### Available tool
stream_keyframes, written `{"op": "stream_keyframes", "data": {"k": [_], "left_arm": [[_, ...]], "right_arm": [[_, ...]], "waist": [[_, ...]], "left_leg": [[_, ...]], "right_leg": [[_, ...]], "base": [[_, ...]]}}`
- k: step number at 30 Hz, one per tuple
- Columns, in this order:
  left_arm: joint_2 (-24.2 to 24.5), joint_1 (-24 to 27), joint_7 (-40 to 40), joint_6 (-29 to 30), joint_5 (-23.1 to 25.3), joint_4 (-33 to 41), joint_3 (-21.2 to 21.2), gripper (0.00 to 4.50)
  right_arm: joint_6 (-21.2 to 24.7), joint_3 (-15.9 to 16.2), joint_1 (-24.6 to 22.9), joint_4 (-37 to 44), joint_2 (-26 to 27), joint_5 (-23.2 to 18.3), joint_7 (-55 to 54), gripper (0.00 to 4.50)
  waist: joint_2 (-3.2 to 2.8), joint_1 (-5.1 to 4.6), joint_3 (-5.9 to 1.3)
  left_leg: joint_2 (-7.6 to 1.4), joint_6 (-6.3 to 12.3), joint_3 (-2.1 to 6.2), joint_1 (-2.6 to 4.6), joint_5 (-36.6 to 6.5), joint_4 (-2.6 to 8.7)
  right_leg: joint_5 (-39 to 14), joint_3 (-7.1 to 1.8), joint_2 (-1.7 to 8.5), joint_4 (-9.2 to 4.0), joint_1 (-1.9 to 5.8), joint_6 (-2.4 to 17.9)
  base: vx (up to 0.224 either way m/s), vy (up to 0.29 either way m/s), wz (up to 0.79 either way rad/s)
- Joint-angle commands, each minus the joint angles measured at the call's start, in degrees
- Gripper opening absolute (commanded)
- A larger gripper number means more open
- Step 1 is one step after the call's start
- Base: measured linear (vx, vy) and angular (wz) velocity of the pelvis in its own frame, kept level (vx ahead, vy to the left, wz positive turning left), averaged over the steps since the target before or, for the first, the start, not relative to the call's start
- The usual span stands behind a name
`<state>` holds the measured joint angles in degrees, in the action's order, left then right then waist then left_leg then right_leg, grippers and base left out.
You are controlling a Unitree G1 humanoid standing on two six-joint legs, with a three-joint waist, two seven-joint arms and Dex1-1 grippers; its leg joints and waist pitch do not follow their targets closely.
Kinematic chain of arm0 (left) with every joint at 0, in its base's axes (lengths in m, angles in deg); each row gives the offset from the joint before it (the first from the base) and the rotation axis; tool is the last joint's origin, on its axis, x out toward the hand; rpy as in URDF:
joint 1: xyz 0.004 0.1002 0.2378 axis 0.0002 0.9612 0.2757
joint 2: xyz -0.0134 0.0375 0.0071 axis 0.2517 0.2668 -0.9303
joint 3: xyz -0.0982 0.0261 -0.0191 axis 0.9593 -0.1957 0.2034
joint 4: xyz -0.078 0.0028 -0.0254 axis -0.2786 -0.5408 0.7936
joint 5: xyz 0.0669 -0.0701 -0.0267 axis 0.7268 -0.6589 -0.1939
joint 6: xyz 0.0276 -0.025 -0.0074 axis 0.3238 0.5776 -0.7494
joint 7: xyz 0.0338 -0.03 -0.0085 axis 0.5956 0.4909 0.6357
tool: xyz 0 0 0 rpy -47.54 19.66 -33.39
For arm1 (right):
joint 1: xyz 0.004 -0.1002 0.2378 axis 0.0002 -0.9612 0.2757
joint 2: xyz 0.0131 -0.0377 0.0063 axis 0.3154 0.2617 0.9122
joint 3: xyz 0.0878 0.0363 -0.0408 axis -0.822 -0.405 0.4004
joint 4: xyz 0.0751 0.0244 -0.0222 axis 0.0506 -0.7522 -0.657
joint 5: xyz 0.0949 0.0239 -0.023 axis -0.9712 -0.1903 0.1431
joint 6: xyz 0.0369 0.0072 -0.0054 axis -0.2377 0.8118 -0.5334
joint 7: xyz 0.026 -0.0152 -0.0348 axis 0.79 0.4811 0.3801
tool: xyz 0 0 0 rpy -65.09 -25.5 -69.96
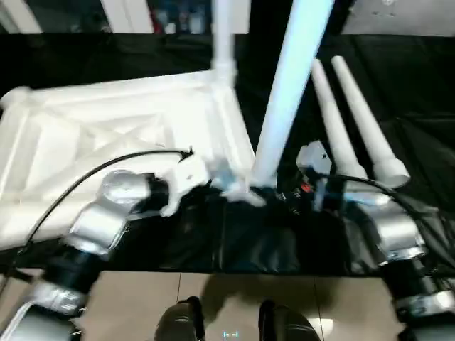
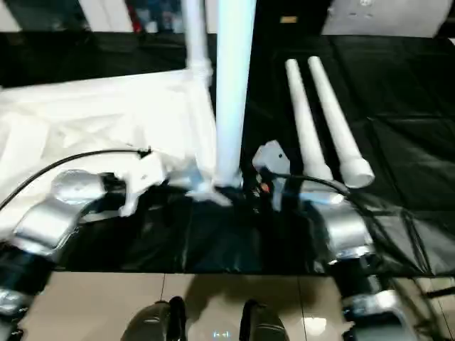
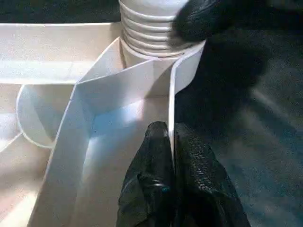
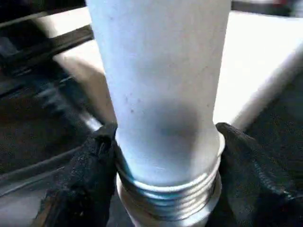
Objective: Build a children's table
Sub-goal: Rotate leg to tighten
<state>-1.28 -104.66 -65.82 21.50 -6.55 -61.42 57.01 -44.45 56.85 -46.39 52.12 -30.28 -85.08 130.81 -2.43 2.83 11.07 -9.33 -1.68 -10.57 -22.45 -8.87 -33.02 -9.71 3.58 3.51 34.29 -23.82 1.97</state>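
The table top (image 1: 106, 142) lies ribbed underside up on the black-covered surface (image 1: 419, 85), with one leg (image 1: 222, 42) standing in its far corner socket. The right end effector (image 4: 165, 189) grips a second leg (image 1: 288, 92) just above its threaded end, upright at the near corner socket (image 3: 156, 45); two loose legs (image 1: 352, 121) lie beside it. The left end effector (image 3: 170, 156) pinches the top's thin edge wall (image 3: 171, 109).
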Motion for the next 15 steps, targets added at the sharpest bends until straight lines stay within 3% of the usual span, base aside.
{"op": "stream_keyframes", "data": {"k": [1,3,8,11,15], "left_arm": [[-6.4,-2.2,9.3,3.0,-1.9,2.5,3.0,0.00],[-9.2,-3.0,12.2,5.2,-1.3,2.7,3.0,0.00],[-17.1,-5.6,21.9,11.2,1.4,3.3,3.1,0.00],[-18.1,-6.3,23.5,12.0,2.1,3.9,2.9,0.00],[-16.7,-5.6,21.6,12.1,3.4,5.3,1.9,0.00]], "right_arm": [[3.6,3.9,-2.0,-1.4,4.7,2.0,-4.5,2.76],[4.8,3.5,-1.6,-1.8,7.4,2.4,-8.4,2.76],[8.2,0.8,0.9,-4.1,15.7,2.1,-20.7,2.76],[9.1,-0.4,1.3,-4.4,17.5,1.2,-23.3,2.76],[9.4,-0.8,0.4,-3.3,17.9,2.3,-24.2,2.76]], "waist": [[0.92,-0.28,-3.97],[0.96,-0.65,-4.06],[0.75,-1.18,-4.23],[1.00,-1.13,-4.41],[0.84,-1.07,-4.47]], "left_leg": [[-3.63,2.50,1.79,1.34,-14.0,4.04],[-3.43,2.36,1.97,1.40,-14.1,4.06],[-3.29,3.38,1.86,1.22,-12.5,3.96],[-3.29,4.08,1.80,1.10,-11.4,3.98],[-3.21,5.37,1.68,0.85,-9.6,3.96]], "right_leg": [[-25.5,-3.47,5.46,-5.14,2.35,10.8],[-27.4,-3.38,5.60,-5.50,2.47,9.7],[-24.0,-3.31,5.35,-5.48,2.36,10.0],[-21.8,-3.33,5.29,-5.33,2.51,10.0],[-18.3,-3.28,5.25,-5.10,2.67,10.3]], "base": [[0.000,0.000,0.00],[0.000,0.000,0.00],[0.000,0.000,0.00],[0.000,0.000,0.00],[0.000,0.000,0.00]]}}
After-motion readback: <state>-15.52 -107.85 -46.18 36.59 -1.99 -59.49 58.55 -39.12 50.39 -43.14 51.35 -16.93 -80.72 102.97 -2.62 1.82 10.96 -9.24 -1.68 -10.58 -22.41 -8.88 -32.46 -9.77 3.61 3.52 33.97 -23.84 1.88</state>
